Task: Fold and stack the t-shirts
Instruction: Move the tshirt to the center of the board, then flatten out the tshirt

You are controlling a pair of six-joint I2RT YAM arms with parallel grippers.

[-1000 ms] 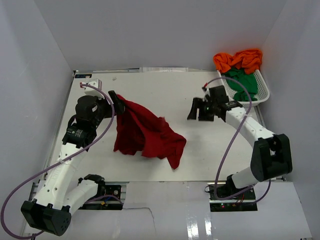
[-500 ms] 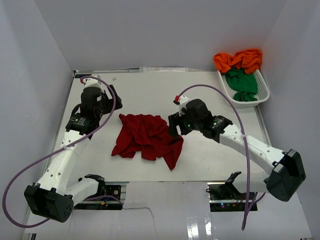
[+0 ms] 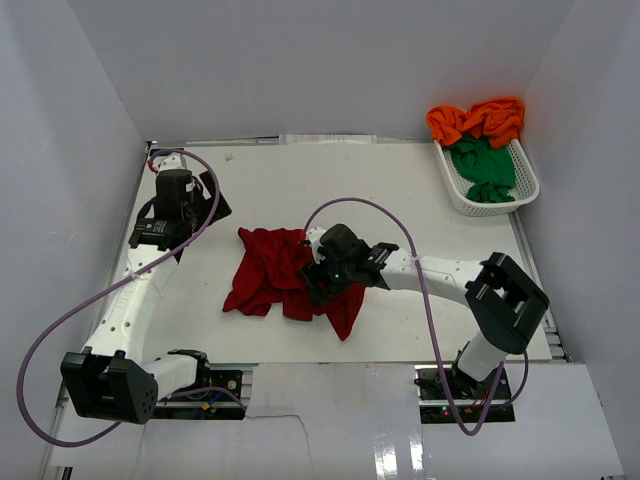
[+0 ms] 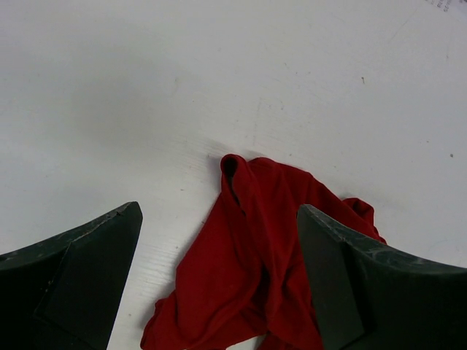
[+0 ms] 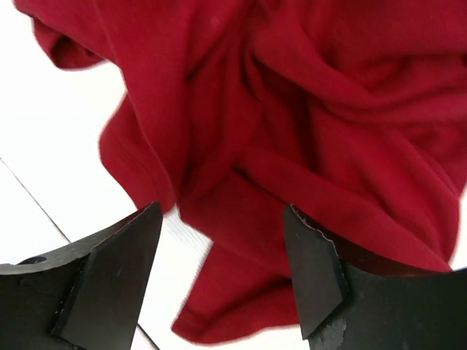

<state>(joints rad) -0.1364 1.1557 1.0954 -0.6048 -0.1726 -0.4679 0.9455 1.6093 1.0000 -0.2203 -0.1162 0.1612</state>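
White tabletop; right end effector spread wide over the crumpled red t-shirt, and closing here might pinch several layers.

No lettering, brand, number or sign can be read in any view. One candidate is a cluster of faint grey marks on the white tabletop, at the top right corner of the left wrist view. They are too small and blurred to make out.
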